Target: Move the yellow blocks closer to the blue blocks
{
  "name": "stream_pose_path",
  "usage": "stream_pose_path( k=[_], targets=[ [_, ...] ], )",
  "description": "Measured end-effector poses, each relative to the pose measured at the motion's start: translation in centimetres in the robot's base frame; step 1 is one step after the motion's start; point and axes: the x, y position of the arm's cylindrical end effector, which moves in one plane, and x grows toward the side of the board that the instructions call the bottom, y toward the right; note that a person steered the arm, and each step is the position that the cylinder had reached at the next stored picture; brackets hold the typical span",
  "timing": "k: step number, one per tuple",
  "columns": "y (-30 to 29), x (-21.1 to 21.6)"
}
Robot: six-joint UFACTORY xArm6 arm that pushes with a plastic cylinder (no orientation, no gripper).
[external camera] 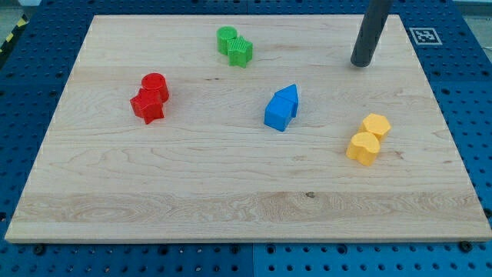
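Two yellow blocks sit touching at the view's right: a hexagonal one (376,125) above and a second yellow block (363,148) below it. Two blue blocks stand touching near the middle: one (287,98) above and one (277,114) below and slightly left. My tip (360,64) rests on the board near the view's top right, well above the yellow blocks and to the right of the blue ones, touching no block.
Two green blocks (235,46) sit together near the top middle. A red cylinder (154,85) and a red star-like block (147,107) sit together at the left. The wooden board (231,192) lies on a blue pegboard table.
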Motion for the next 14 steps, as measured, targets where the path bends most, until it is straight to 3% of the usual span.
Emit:
stream_pose_path(
  k=[7, 8, 10, 11, 12, 13, 14],
  targets=[
    [0.3, 1.7],
    [-0.1, 5.6],
    [-1.4, 7.5],
    [2.6, 9.7],
    [7.0, 14.6],
    [5.9, 17.7],
    [2.3, 17.8]
  ],
)
